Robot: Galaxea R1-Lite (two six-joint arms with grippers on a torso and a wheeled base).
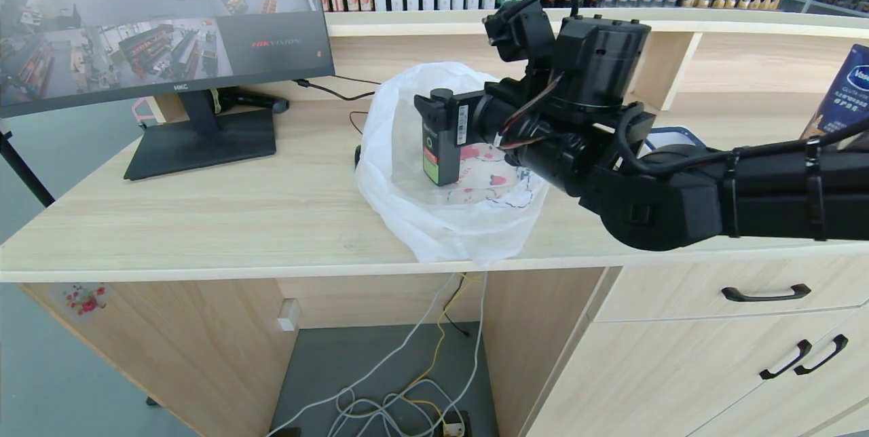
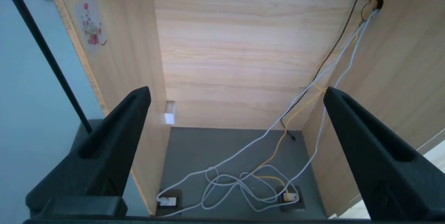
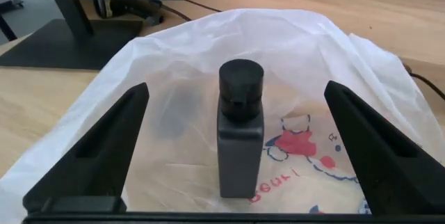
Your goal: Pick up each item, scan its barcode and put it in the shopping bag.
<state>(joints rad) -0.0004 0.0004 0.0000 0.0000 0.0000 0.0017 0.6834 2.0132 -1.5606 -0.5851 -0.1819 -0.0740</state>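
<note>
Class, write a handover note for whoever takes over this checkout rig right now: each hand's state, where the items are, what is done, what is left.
Right hand: open, over the shopping bag, fingers either side of the black bottle, not touching it.
Left hand: open, empty, low in front of the counter's kneehole.
Done: the bottle is upright inside the bag.
Left: draw the right arm back; the blue carton at the counter's right end probably awaits scanning and bagging.
</note>
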